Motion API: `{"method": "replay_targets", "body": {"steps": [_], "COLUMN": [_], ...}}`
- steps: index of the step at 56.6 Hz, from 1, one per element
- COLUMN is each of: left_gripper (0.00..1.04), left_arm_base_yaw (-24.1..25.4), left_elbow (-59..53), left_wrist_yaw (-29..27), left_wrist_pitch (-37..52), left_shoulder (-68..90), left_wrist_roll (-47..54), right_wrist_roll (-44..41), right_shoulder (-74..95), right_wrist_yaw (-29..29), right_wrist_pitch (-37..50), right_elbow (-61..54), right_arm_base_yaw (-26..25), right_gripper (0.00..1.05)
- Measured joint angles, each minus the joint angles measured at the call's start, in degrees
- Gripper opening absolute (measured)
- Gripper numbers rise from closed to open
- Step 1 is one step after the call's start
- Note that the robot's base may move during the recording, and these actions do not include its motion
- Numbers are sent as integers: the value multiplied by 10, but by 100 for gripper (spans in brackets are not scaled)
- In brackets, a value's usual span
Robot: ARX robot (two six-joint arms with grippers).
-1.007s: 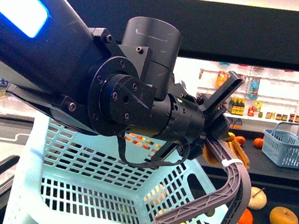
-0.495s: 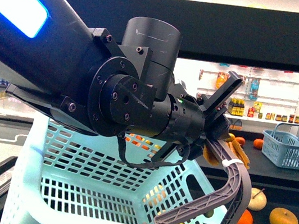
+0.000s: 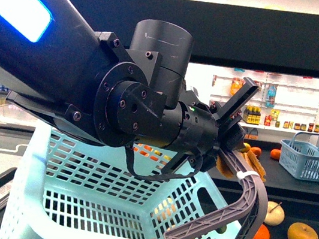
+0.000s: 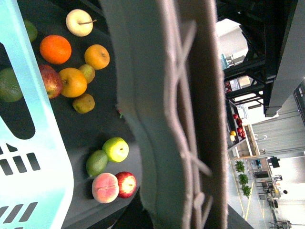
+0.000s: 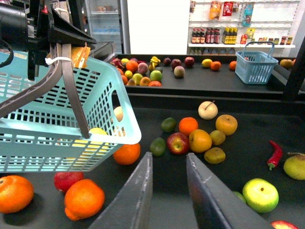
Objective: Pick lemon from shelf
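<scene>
Left gripper (image 3: 234, 145) is clamping the basket handle (image 3: 244, 196); right gripper (image 5: 167, 191) is hanging apart above the shelf (image 5: 248, 162). Lemon (image 5: 207, 62) is lying inside the basket.

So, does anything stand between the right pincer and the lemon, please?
Yes: the likely lemon shows only through the mesh of the basket, so the basket's wall stands between it and the open right pincer.

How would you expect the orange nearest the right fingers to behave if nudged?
The orange looks round and lies loose on the flat shelf, so it would probably roll, perhaps toward the basket. Its matte skin likely grips well.
</scene>
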Motion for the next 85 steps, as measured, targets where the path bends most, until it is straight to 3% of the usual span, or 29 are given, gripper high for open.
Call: {"method": "replay_targets", "body": {"steps": [7,23,28,37,48,68,74,85], "left_gripper": [7,7,7,7,7,7,7,7], "left_arm_base_yaw": [0,0,0,0,33,173,224,302], "left_elbow": [0,0,0,-23,-62,-194,-226,-268], "left_wrist_yaw": [0,0,0,-87,-156,-287,-289,-235], "left_wrist_pitch": [0,0,0,134,196,286,309,341], "left_shoulder": [0,0,0,0,-36,-134,-156,-167], "left_wrist_roll": [0,0,0,-24,-66,-179,-200,-231], "right_wrist_roll": [0,0,0,0,0,0,0,0], "right_shoulder": [0,0,0,0,0,0,0,0], "right_wrist_yaw": [0,0,0,0,0,0,0,0], "right_wrist_pitch": [0,0,0,0,0,0,0,0], "right_elbow": [0,0,0,0,0,0,0,0], "right_arm_base_yaw": [0,0,0,0,0,0,0,0], "right_gripper": [54,98,97,97,97,97,97,97]}}
